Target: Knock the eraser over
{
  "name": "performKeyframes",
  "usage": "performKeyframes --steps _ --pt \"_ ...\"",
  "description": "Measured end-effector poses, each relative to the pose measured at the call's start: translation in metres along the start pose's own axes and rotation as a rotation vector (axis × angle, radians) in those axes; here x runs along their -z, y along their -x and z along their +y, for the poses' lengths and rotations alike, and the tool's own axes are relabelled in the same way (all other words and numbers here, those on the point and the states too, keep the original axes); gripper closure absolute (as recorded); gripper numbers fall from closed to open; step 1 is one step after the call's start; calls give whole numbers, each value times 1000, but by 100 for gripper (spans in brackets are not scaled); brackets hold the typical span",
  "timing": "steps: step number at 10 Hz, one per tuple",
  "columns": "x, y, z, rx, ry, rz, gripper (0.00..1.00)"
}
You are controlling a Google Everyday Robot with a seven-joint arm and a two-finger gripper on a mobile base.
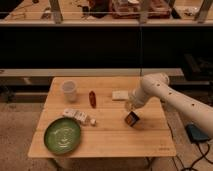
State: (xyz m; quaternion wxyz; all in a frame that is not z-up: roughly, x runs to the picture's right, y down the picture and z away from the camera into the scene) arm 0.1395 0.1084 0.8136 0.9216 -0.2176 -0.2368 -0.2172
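The eraser [132, 118] is a small dark block with a brownish-orange face, standing tilted on the wooden table [110, 140] right of centre. My gripper [129, 106] hangs at the end of the white arm [170, 97], just above and slightly behind the eraser, close to it. I cannot tell whether it touches the eraser.
A pale cream block [119, 95] lies behind the gripper. A reddish-brown oblong object [92, 98] lies mid-table. A white cup [69, 91] stands back left. A green plate [62, 135] sits front left, with small white packets [79, 116] beside it.
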Motion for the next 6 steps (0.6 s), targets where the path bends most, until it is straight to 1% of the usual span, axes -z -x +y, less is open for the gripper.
performKeyframes --steps 3,4,6 --pt "5 25 46 12 52 -48 100" --pt "10 40 72 17 73 -64 100" --pt "23 60 110 18 96 -74 98"
